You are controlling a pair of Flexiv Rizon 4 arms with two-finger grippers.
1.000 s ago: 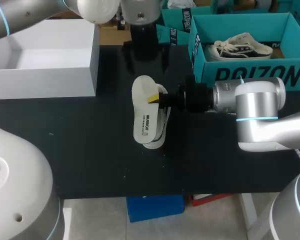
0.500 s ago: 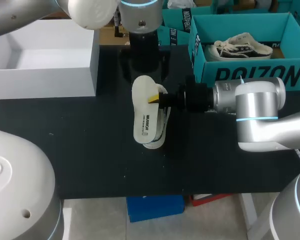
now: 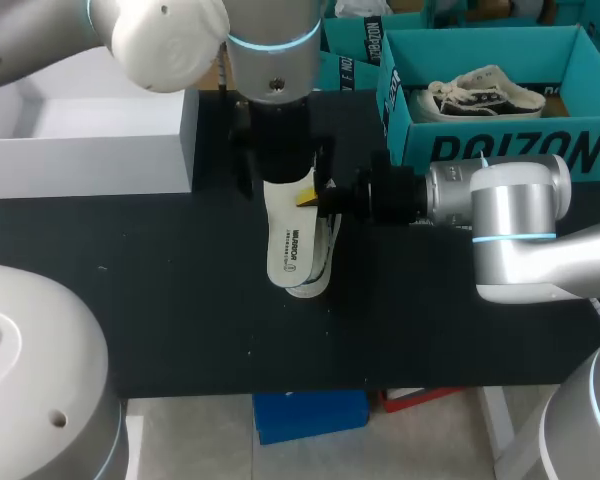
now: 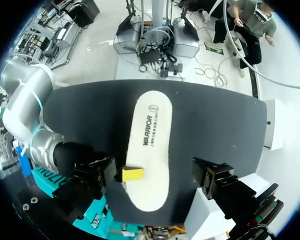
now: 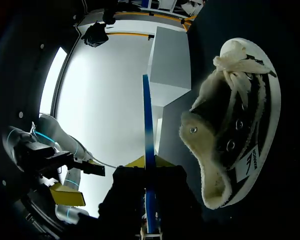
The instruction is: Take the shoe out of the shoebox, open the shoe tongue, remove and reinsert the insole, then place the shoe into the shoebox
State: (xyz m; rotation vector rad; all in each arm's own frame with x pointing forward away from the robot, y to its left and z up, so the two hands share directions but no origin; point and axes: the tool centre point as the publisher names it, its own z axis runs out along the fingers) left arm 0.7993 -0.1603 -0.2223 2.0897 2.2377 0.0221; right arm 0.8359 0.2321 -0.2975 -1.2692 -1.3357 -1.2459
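A cream insole (image 3: 288, 235) with dark print is held flat above the table, my right gripper (image 3: 310, 196) shut on its side edge. The right wrist view shows the insole (image 5: 147, 125) edge-on between the yellow tips of that gripper (image 5: 149, 165). The black shoe (image 5: 235, 125) with pale fleece lining and white laces stands on its sole under and beside the insole; only part of the shoe (image 3: 325, 255) shows in the head view. My left gripper (image 3: 280, 170) hangs open over the insole's toe end. The left wrist view looks straight down on the insole (image 4: 150, 135), with the left gripper (image 4: 155, 177) spread wide.
A teal shoebox (image 3: 500, 150) stands at the back right with another shoe (image 3: 485, 92) inside. A white open box (image 3: 90, 150) stands at the back left. The black table (image 3: 180, 300) runs bare toward the front.
My left arm has come forward from the back of the table and now hangs over the insole's toe end. The right arm and the insole have not moved.
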